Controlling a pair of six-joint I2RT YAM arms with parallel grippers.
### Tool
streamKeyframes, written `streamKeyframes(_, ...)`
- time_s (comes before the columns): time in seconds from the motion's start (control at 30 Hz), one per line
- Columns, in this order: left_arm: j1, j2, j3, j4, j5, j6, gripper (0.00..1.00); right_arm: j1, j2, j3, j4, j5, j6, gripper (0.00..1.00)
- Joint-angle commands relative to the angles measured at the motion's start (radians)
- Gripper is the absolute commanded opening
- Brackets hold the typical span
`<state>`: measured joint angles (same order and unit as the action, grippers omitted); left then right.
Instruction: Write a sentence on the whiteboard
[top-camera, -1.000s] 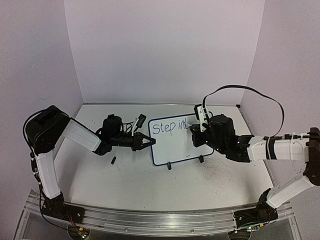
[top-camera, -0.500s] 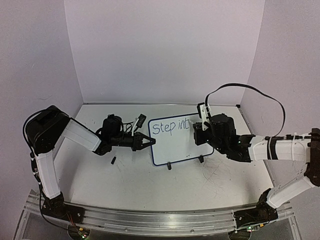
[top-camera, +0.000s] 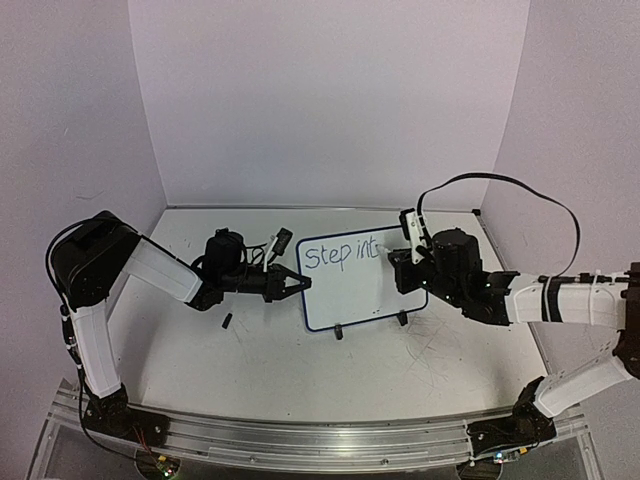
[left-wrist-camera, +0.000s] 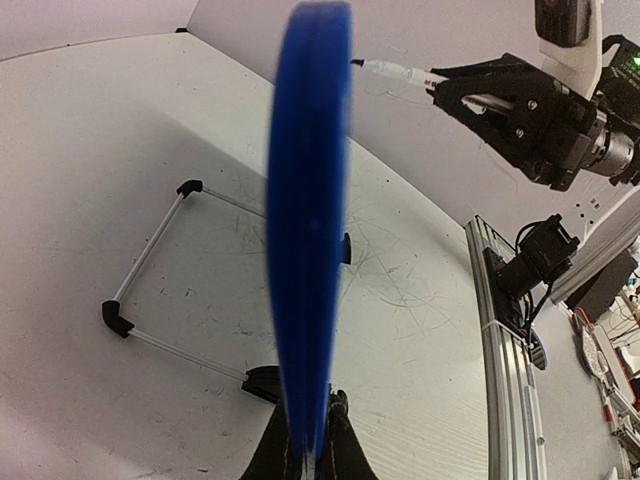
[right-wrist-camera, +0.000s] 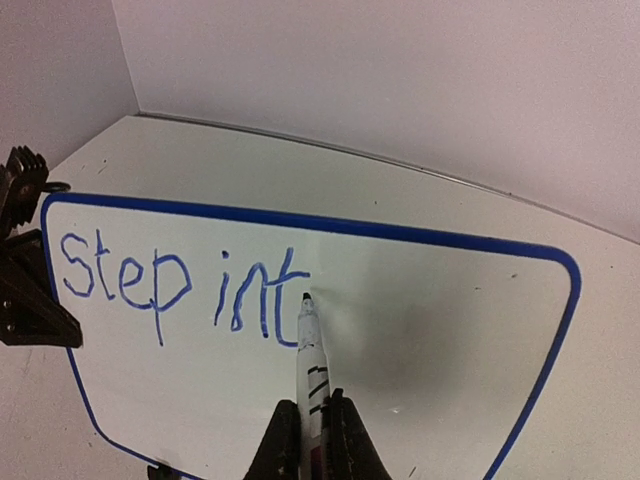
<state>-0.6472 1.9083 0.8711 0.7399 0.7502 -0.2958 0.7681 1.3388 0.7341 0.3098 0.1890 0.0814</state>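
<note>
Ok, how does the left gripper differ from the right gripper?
The left gripper clamps the whiteboard by its blue edge; the right gripper clamps a marker. The left gripper sits at the board's left side; the right gripper faces its writing surface, marker tip at the unfinished sentence. Both are shut.

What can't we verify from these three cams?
Left wrist: the whiteboard is edge-on and blurred in the left gripper; its face is unseen.
Right wrist: marker tip contact unclear; board's lower edge cut off by the frame.
Top view: small black piece too small to identify.
</note>
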Motion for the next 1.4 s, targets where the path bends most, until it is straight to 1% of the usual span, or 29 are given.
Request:
streamKeyframes(0.0, 0.011, -0.011, -0.002, -0.114, -0.066, 0.036, 0.00, 0.001, 0.007, 0.027, 0.011, -0.020, -0.008, 0.00)
streamKeyframes(0.27, 0.010, -0.002, 0.005, -0.116, -0.061, 0.038, 0.00, 0.001, -0.012, 0.012, 0.021, 0.074, 0.004, 0.00)
streamKeyframes(0.5, 0.011, -0.004, 0.006, -0.118, -0.060, 0.040, 0.00, 0.000, 0.002, 0.022, 0.029, 0.097, 0.008, 0.00)
streamKeyframes(0.97, 0.011, -0.001, 0.012, -0.121, -0.058, 0.041, 0.00, 0.001, 0.021, 0.031, 0.044, 0.097, 0.005, 0.00)
streamKeyframes(1.37, 0.011, 0.001, 0.012, -0.122, -0.058, 0.041, 0.00, 0.002, 0.025, 0.013, 0.020, 0.062, 0.021, 0.00)
